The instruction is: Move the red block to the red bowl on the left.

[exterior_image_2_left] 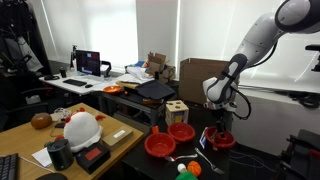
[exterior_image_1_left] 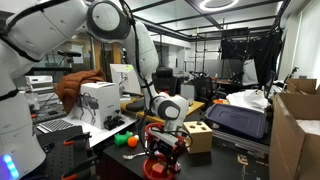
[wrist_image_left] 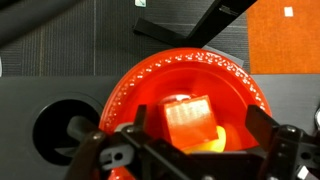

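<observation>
Wrist view: between the spread jaws the red block [wrist_image_left: 187, 120] is perched on a yellow piece [wrist_image_left: 215, 143] in the red bowl [wrist_image_left: 122, 88] and may be toppled if brushed.

A tall bright window with white blinds [exterior_image_2_left: 150, 30] fills the far wall in an exterior view. Just below it stands a long white desk [exterior_image_2_left: 60, 88] with a lit computer monitor [exterior_image_2_left: 90, 62]. To the window's lower right sits a brown cardboard box [exterior_image_2_left: 200, 75]. In front of the window is a light wooden table [exterior_image_2_left: 15, 135]. A white ring-shaped ceiling lamp [exterior_image_1_left: 218, 5] glows in an exterior view.
</observation>
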Controlling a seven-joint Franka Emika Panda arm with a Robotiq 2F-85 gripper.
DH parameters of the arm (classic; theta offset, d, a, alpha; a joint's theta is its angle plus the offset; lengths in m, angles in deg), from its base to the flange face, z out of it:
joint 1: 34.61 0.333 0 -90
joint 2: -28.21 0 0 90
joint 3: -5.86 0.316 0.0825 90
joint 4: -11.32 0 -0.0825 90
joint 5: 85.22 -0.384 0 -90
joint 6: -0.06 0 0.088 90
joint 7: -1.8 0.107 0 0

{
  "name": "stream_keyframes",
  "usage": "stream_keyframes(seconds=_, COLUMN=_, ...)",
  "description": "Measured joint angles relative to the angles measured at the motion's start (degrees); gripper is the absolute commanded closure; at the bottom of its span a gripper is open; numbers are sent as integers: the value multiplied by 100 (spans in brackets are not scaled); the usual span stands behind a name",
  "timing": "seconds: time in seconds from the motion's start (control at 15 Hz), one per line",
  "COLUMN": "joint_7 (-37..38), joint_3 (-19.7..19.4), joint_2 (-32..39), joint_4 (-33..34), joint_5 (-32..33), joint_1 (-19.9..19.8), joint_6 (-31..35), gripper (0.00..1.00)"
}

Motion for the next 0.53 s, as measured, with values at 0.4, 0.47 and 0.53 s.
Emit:
stream_keyframes(seconds=0.4, joint_7=0, joint_3=75, joint_2=-36, joint_4=0, joint_5=-15, joint_1=-7, joint_6=0, gripper=0)
stream_keyframes(seconds=0.47, joint_7=0, joint_3=83, joint_2=-39, joint_4=0, joint_5=-15, joint_1=-6, joint_6=0, gripper=0)
stream_keyframes(seconds=0.53, joint_7=0, joint_3=83, joint_2=-38, joint_4=0, joint_5=-15, joint_1=-6, joint_6=0, gripper=0)
